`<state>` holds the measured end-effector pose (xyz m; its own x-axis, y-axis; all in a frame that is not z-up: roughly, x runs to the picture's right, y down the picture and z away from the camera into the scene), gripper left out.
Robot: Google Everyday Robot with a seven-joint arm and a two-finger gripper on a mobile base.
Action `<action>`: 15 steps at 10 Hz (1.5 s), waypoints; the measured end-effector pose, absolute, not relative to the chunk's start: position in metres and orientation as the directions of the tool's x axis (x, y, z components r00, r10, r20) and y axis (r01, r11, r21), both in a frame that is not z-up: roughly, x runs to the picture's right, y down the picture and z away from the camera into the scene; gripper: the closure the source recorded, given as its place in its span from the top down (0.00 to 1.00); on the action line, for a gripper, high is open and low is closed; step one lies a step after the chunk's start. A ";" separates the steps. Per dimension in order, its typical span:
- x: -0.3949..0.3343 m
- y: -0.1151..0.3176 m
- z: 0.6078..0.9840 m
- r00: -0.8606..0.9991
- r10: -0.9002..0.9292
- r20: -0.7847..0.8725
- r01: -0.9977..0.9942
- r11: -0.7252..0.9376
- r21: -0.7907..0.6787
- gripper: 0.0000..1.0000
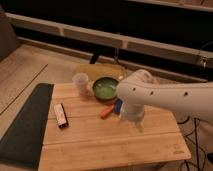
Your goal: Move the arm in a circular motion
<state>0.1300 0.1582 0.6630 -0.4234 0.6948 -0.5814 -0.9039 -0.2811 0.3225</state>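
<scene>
Off-white and glossy, the arm (170, 95) enters from the right edge and reaches left over the wooden desk (110, 145), with its rounded joint above the desk's right half. The end effector (136, 121) points down just beside a blue object (118, 106) and an orange object (106, 111). It is partly open and holds nothing. A green bowl (105, 88) and a clear cup (80, 81) stand near the far edge. A dark mat (25, 125) lies at the left.
</scene>
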 end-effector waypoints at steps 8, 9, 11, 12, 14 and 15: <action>0.209 0.067 0.712 -0.493 0.683 -0.538 -0.869 -0.352 0.349 0.65; 0.205 0.056 0.718 -0.484 0.684 -0.545 -0.874 -0.345 0.342 0.65; 0.183 0.029 0.731 -0.445 0.692 -0.569 -0.895 -0.315 0.317 0.65; 0.162 0.015 0.738 -0.413 0.698 -0.585 -0.910 -0.290 0.296 0.65; 0.114 -0.004 0.749 -0.336 0.711 -0.618 -0.941 -0.228 0.249 0.65; 0.087 -0.010 0.754 -0.289 0.717 -0.635 -0.957 -0.191 0.220 0.65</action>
